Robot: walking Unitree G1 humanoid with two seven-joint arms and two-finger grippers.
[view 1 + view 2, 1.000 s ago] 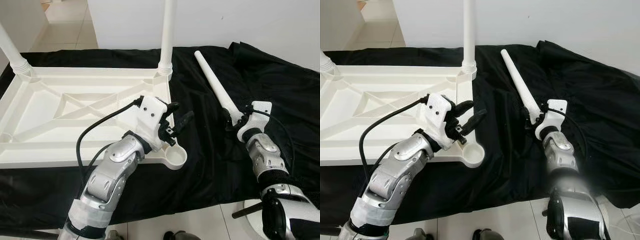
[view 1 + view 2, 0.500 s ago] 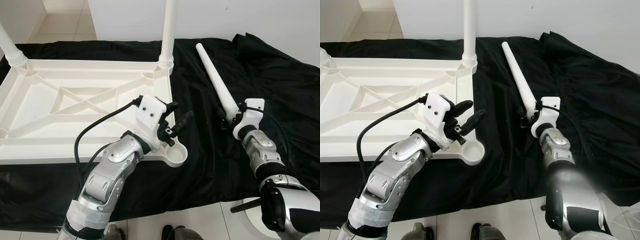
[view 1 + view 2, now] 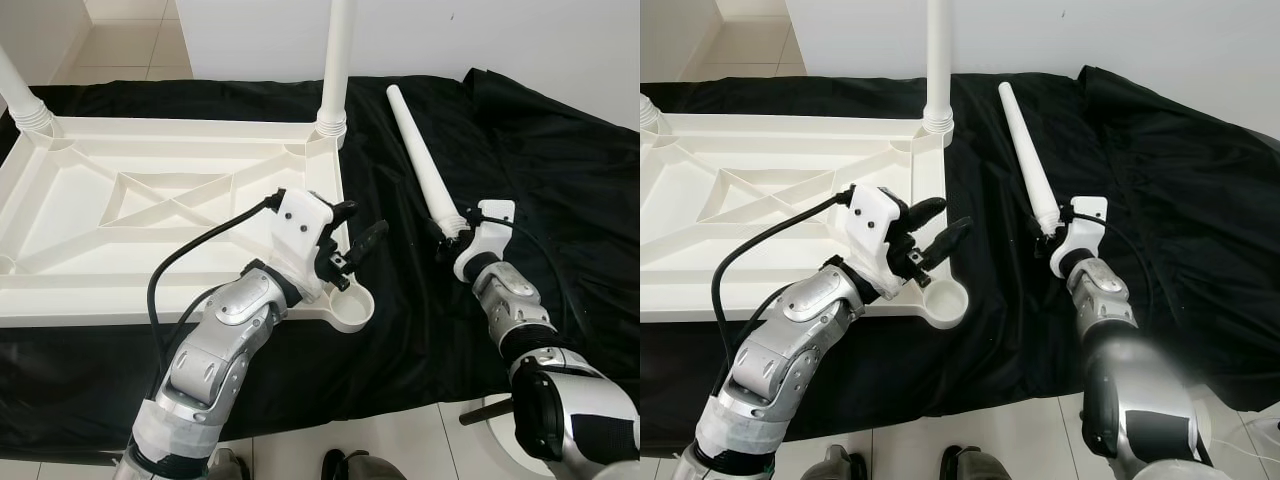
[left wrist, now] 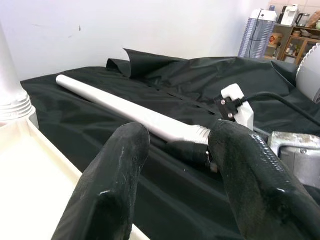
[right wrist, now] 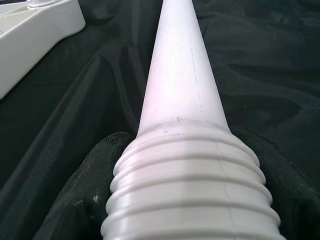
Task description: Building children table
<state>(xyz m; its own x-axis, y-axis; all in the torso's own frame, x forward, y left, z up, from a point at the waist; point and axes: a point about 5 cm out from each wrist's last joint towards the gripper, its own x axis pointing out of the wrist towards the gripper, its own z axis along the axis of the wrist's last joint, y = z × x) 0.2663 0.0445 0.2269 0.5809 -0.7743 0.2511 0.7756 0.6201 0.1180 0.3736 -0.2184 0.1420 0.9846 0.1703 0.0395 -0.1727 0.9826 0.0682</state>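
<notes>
Table top lies upside down on black cloth, left half of the head views. Two legs already screwed in at far corners: one top centre, one at upper left edge. Near right corner socket is open, no leg in it. Near left corner is cut off by the frame edge, can't tell.

Loose leg lies on cloth right of centre, thin end toward top of frame, threaded end toward robot.

R gripper: clamped on threaded end of loose leg. R wrist view has a black finger either side of the ribbed thread, pressed against it. Leg looks to rest on the cloth along its length, not clearly lifted.

L gripper: fingers spread, grasping nothing, hovering just above the near right corner of the top, beside the socket. L wrist view looks between both fingers across the cloth to the loose leg and R gripper.

Step (judged): third leg picked at its base, about to be brought to the socket. Roughly halfway, 2 legs in.

Next needs: lift leg, swing it upright w/ thread down, centre over near right socket, then turn it in. L gripper likely to steady top or leg. Risk: grip sits on the thread itself, may block seating; long leg could lever out of the grip.
</notes>
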